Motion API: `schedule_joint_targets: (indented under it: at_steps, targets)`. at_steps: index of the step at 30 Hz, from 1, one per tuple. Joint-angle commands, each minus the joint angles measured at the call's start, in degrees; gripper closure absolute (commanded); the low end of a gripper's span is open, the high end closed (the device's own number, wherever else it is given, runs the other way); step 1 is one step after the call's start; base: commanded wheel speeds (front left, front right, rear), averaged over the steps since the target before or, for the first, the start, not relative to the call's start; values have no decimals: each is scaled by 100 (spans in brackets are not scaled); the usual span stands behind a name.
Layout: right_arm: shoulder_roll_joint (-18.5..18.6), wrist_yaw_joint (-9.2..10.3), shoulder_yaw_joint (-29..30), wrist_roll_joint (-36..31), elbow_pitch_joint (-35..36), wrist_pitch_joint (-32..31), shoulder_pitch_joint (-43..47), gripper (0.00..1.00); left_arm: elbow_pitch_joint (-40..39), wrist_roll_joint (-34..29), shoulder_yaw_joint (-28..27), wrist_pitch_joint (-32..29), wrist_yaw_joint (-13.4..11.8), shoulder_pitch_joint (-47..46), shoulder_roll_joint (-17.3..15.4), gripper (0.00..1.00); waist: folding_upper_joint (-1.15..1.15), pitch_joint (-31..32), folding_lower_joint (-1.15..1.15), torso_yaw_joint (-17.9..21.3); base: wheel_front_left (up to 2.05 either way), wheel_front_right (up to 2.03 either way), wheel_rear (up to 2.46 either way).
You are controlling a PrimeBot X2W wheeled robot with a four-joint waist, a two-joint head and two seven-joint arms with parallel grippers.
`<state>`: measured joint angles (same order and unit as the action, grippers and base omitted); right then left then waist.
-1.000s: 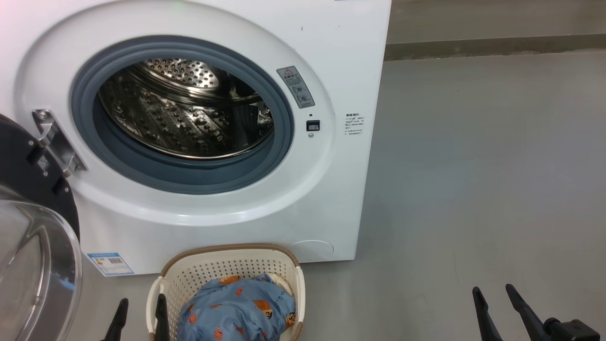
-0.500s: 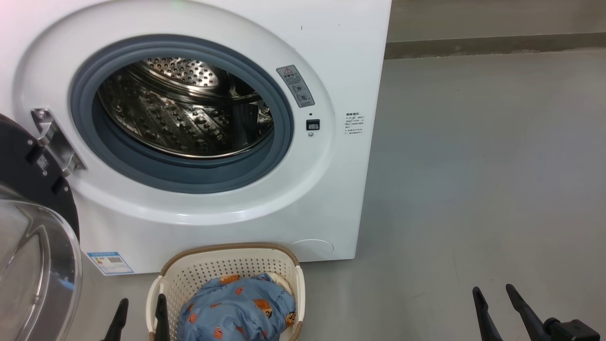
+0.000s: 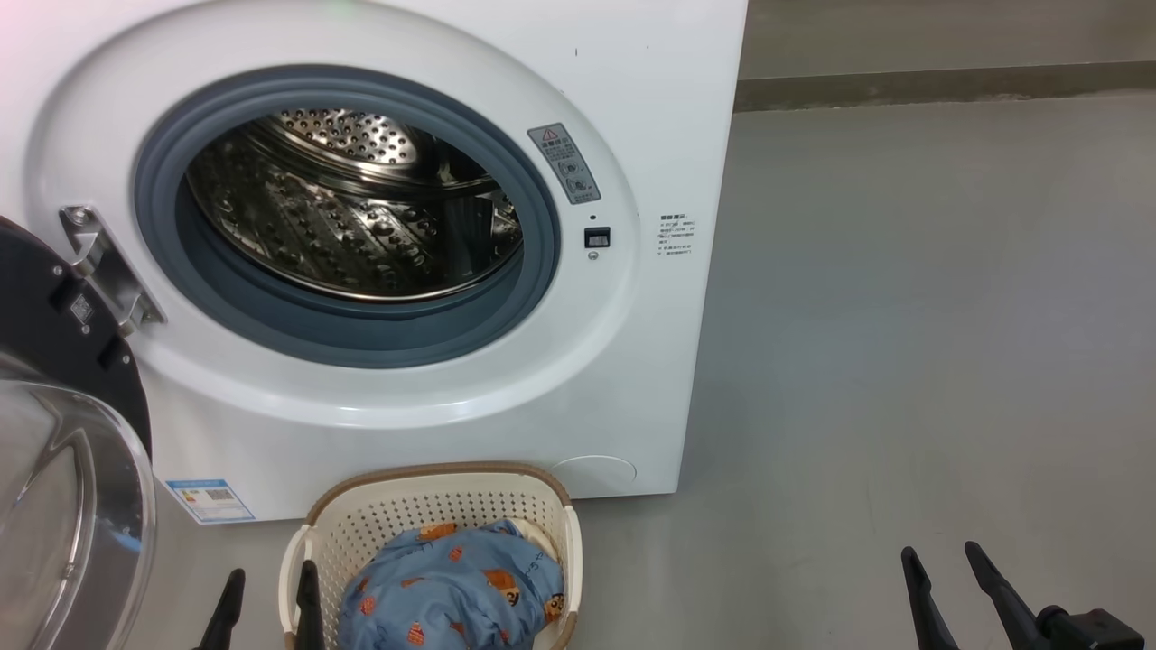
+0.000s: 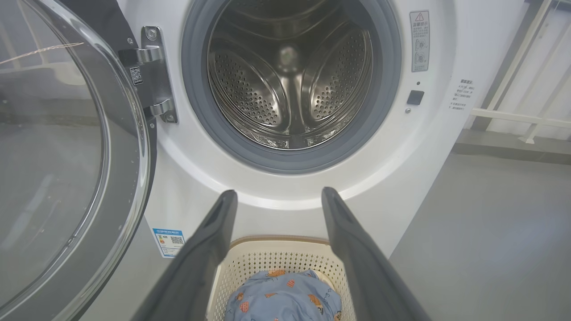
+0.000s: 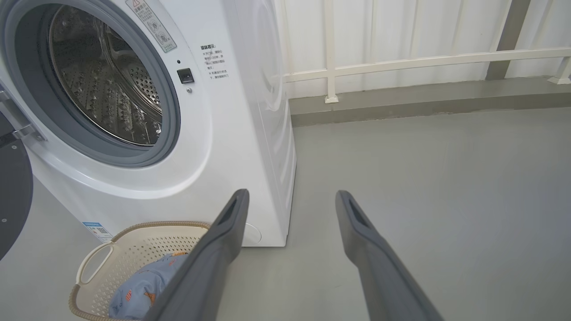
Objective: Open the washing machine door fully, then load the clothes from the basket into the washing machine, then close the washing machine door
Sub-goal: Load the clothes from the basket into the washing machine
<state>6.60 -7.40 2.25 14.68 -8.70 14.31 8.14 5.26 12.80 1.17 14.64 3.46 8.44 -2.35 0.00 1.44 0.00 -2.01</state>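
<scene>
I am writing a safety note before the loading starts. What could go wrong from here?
1. The left hand, open, hangs right at the rim of the basket; going down, it may push or tip it.
2. The clothes lie in one heap; a lift might take only part, and cloth may catch on the grey seal.
3. The washing machine door stands open at that hand's left; a wide swing could strike its glass.

Left tool (image 3: 271, 571), right tool (image 3: 939, 551), long dark-grey fingers (image 4: 209, 245)
</scene>
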Motion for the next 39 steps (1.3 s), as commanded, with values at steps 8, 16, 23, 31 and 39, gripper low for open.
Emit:
schedule_joint_targets:
  at_steps: [8, 16, 23, 31, 39]
  targets:
    - [84, -9, -155, -22, 128, 69, -259, 0, -144, 9, -197, 36, -11, -183, -53, 0, 0, -9, 0, 12, 0, 0, 0]
    - [83, -9, -156, -23, 136, 69, -251, 0, -161, 18, -191, 36, -20, -164, -53, 0, 0, -20, 0, 22, 0, 0, 0]
    - [57, -9, -174, -21, 151, 69, -263, 0, -16, -27, -174, 36, 29, -156, -53, 0, 0, -109, 0, 51, 0, 0, 0]
    - [-23, -9, -234, 3, 186, 69, -425, 0, 232, -177, -90, 36, 62, -323, -53, 0, 0, -505, 0, 267, 0, 0, 0]
    - [-84, -9, -294, 38, 223, 69, -714, 0, 750, -348, -25, 36, 83, -814, -53, 0, 0, -1134, 0, 542, 0, 0, 0]
